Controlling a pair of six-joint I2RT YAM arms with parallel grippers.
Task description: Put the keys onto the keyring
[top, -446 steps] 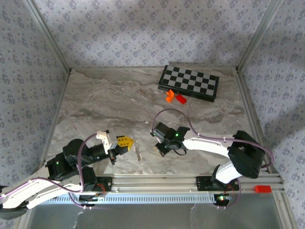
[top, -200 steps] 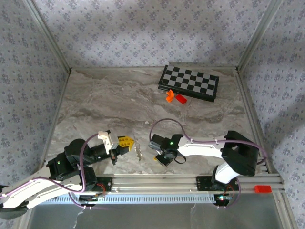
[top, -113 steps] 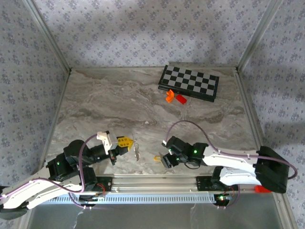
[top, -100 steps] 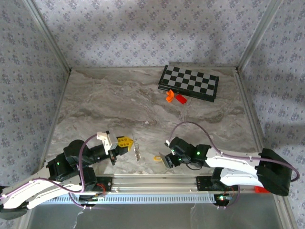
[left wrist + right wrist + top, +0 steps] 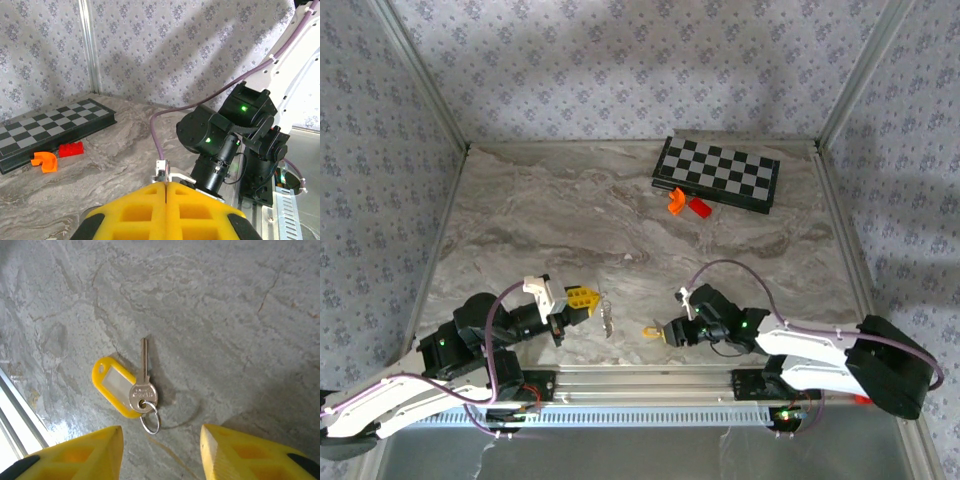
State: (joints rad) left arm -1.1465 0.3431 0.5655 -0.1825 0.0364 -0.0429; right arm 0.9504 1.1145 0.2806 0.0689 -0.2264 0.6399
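Released right tool (image 5: 160,442) hovered over the flat silver yellow-tagged key (image 5: 142,393); closing could skid it; left tool (image 5: 165,187) was clenched.

Bright, even light; soft shadows

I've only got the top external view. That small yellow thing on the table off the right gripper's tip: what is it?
Observer: In the right wrist view it's a yellow tag with a silver key lying across one end, and a small ring through the key's head.
Operator: Are the right jaws open?
Observer: Yes. The right gripper is open, a yellow pad on either side, touching neither key nor tag.
Operator: And the left?
Observer: The left wrist view shows the left gripper shut, with a small silver metal piece pinched at the seam of its pads.
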